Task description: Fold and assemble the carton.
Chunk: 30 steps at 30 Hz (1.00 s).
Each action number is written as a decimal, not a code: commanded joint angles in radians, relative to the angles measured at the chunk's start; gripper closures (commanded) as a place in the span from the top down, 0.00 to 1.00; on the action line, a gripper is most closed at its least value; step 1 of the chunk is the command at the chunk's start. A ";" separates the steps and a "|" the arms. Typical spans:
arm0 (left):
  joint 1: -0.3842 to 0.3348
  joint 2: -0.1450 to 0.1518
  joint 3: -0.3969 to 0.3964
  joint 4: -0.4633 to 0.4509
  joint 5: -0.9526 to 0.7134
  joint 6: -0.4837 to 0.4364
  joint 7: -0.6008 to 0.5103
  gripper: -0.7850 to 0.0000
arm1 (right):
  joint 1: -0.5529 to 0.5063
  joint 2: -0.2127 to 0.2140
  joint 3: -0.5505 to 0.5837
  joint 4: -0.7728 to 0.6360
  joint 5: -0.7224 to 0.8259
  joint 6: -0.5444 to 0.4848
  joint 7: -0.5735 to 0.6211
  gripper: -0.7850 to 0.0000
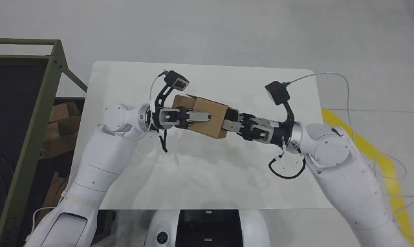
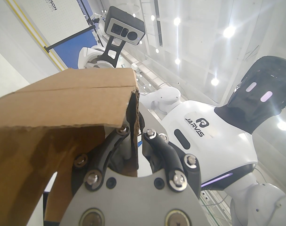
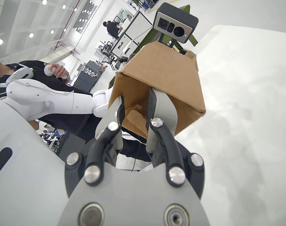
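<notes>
Above the middle of the bench [image 1: 259, 176], the carton [image 1: 206, 112] hangs between both arms. Advised: the left jaws, clamped on a wall edge, hold firm while the right jaws, parted at the open end, square it. The board is brown and corrugated, with one ragged edge.

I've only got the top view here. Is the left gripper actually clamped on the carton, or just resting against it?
Observer: Clamped. The left gripper pinches a wall edge of the carton between its fingers.
Operator: And the right gripper?
Observer: Not clamped. The right gripper has its fingers apart at the carton's open end.
Operator: Anything in that opening?
Observer: Inner flaps, partly folded in, not closed.
</notes>
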 commanded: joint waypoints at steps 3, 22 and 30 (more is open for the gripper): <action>0.000 0.000 -0.002 0.002 0.001 0.001 0.006 0.00 | -0.026 0.006 0.028 -0.009 0.016 -0.011 0.005 0.26; -0.005 0.000 -0.008 -0.001 0.009 0.001 0.027 0.00 | -0.130 0.032 0.181 -0.042 0.012 -0.176 0.018 0.95; -0.005 0.000 -0.008 -0.001 0.009 0.001 0.027 0.00 | -0.143 0.034 0.194 -0.060 -0.011 -0.189 0.013 1.00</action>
